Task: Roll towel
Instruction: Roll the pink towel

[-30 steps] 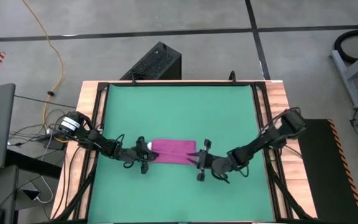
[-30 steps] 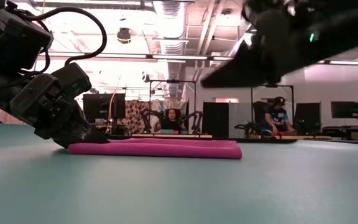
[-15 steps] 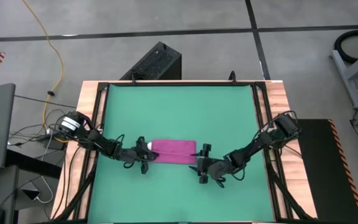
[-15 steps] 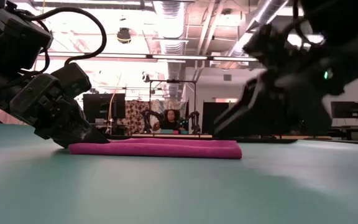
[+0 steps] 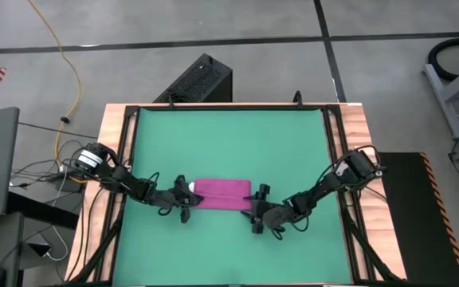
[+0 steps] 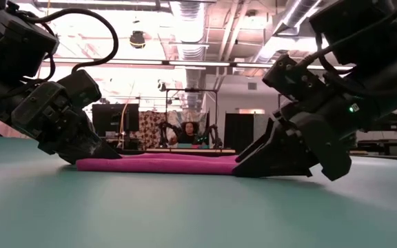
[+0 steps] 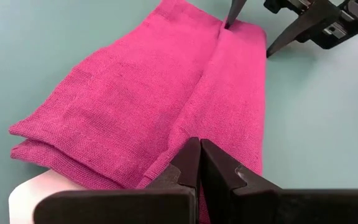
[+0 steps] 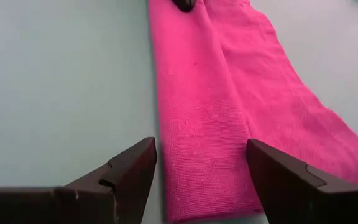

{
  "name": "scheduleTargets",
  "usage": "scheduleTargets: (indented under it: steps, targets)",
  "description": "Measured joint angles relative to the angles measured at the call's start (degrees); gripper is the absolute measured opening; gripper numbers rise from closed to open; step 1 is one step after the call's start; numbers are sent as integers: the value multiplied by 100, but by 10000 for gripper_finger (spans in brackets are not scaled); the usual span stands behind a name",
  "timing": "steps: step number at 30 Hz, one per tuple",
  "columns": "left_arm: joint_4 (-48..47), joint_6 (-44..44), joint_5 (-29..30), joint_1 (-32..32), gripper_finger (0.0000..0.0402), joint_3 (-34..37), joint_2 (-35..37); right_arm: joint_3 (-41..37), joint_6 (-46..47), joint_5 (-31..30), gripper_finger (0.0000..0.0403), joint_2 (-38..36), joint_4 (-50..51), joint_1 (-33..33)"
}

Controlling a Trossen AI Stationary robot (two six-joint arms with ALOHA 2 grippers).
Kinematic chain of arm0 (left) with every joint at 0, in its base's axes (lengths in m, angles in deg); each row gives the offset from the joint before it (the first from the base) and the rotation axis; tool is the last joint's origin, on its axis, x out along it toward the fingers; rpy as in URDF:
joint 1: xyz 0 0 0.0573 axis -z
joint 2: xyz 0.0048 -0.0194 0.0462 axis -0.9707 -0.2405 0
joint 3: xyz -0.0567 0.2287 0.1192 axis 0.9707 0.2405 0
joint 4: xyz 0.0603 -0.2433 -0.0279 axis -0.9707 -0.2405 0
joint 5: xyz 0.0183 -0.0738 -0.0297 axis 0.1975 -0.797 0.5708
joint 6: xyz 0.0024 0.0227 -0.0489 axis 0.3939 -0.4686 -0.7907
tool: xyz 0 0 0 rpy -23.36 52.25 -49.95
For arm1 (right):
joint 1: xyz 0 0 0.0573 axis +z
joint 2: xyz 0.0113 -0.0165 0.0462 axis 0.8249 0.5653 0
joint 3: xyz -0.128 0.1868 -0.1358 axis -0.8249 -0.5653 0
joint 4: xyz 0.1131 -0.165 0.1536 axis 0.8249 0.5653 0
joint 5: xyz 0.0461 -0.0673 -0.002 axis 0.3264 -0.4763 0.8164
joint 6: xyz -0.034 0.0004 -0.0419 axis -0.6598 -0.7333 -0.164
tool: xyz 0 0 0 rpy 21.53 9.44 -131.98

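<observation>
The towel (image 5: 221, 192) is a magenta cloth folded into a flat strip. It lies along the green table top (image 5: 229, 143), a little toward the near side, with its white tag (image 7: 36, 190) at the left end. My left gripper (image 5: 188, 198) is shut at the strip's left end. At the right end my right gripper (image 5: 257, 209) is low and open. It straddles the near half of that end (image 8: 204, 155). My left gripper rests its shut fingertips (image 7: 199, 155) on top of the towel's left end, beside the fold line. It slants down from the table's left. The towel lies flat under it. My right gripper slants down from the table's right. Its far fingertip (image 7: 229, 15) is on the towel's top at the middle fold line. The near fingertip (image 7: 272, 48) stands on the table beside the towel's near long edge.
A black box (image 5: 199, 80) stands on the floor beyond the far edge. A black frame (image 5: 337, 135) rims the green top. The green surface is bare on the far half. In the low view, a person sits in the room behind (image 6: 188, 132).
My right gripper has come down from above the table to the towel's right end. The towel has stayed flat in place.
</observation>
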Motion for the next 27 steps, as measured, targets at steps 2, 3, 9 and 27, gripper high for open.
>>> scheduleTargets:
  steps: [2, 3, 9, 27]
  targets:
    - [0, 0, -6, 0, 0, 0, 0, 12, 309, 5, 276, 0, 189, -12]
    - [0, 2, -8, 0, 0, 0, 0, 16, 467, 6, 276, -1, 269, -18]
    - [68, 44, -104, -7, 0, 10, -1, 22, 703, 24, 271, -2, 357, -31]
    - [347, 183, -573, -7, 0, 22, -4, 186, 1166, -69, 27, -73, 802, 95]
